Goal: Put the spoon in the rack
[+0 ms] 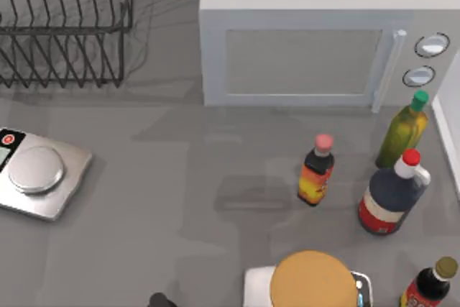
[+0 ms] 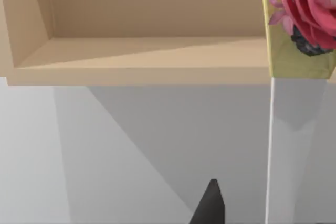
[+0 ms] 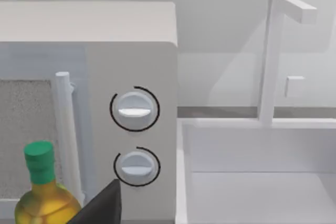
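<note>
- Four bottles are grouped on the grey counter point(image 1: 180, 199) at its right: a small dark sauce bottle with a pink cap point(image 1: 316, 171), a yellow-green oil bottle with a green cap point(image 1: 402, 130), a big dark jug with a red cap and white handle point(image 1: 392, 193), and a dark bottle with a tan cap point(image 1: 430, 285) at the bottom right corner.
- The black wire dish rack with slanted tines point(image 1: 66, 23) is seen at the top left of the counter, and nothing is spotted lying in it.
- A white microwave with two round dials point(image 1: 323, 37) is parked to the right of the rack, well apart from it.
- A silver kitchen scale with a round pan point(image 1: 37, 172) is set at the left edge, below the rack.
- A dark fingertip of the left pincer point(image 2: 209, 205) is caught in the left wrist view, below a tan wooden shelf point(image 2: 142, 56) and pink flowers in a yellow vase point(image 2: 302, 22); how far it's open can't be told.
- Same deal with the right pincer point(image 3: 102, 205): one dark tip by the microwave dials, its opening can't be told.
</note>
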